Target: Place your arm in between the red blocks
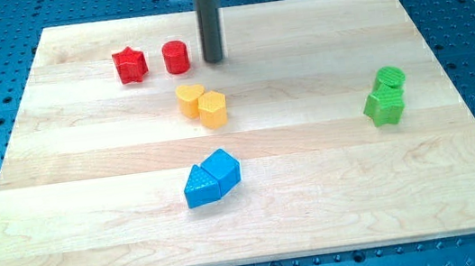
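A red star block [130,65] and a red cylinder block [176,57] sit side by side near the view's top left, with a small gap between them. My tip [213,60] rests on the board just to the right of the red cylinder, outside the gap between the red blocks. The rod rises straight up to the view's top edge.
Two yellow blocks [201,105] touch each other below the red cylinder. Two blue blocks [211,178] lie together near the middle bottom. Two green blocks [386,95] sit together at the right. The wooden board [93,214] lies on a blue perforated table.
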Controlling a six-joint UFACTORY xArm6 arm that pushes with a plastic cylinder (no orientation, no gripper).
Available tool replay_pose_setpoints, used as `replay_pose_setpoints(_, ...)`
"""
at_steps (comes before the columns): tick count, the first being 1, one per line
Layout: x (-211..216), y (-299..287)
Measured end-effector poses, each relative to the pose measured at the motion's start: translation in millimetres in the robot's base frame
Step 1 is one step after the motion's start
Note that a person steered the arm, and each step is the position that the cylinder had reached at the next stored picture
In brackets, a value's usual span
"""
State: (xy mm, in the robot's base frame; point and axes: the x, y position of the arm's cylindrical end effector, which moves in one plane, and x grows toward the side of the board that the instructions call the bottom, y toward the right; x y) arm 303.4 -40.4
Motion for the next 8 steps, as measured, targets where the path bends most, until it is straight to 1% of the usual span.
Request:
replay_pose_setpoints(1, -66, 7)
replay_pose_setpoints(2, -65, -80)
replay_pose_setpoints(3, -59, -89)
replay_pose_setpoints(4, -72, -89)
replay_pose_setpoints(5, -35, -111)
replay_pose_setpoints(6, -32, -128)
replay_pose_setpoints(7, 0, -98)
replay_pose_setpoints(8, -30, -132)
